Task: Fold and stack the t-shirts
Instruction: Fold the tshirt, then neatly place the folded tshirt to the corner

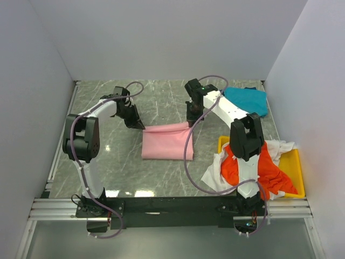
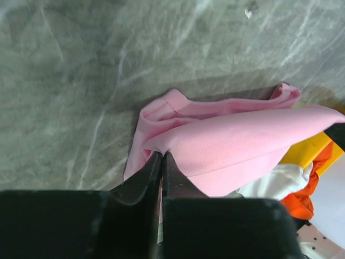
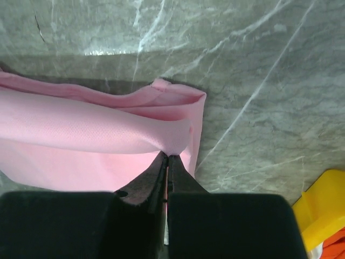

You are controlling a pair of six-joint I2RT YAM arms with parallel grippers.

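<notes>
Top external | pink shirt (image 1: 164, 141) on counter (image 1: 108, 156), left of tray (image 1: 295, 162) | left hand (image 1: 141, 126) and right hand (image 1: 190, 123) each pinch a far corner | we reckon: to draw the fold taut and square

We find the middle t-shirt (image 1: 164, 141) lying on the table (image 1: 108, 108) between the two arms, folded over on itself. The left gripper (image 1: 141, 127) sits at its far left corner and the right gripper (image 1: 190, 123) at its far right corner, each pinching the top layer there, just above the layer underneath. Behind and to the right, the far t-shirt (image 1: 248, 100) lies in the table's far right corner. Near the right arm's base sits the tray (image 1: 295, 162). In it the upper t-shirt (image 1: 269, 172) lies on the lower t-shirt (image 1: 215, 172), which spills over the tray's left edge onto the table.
</notes>
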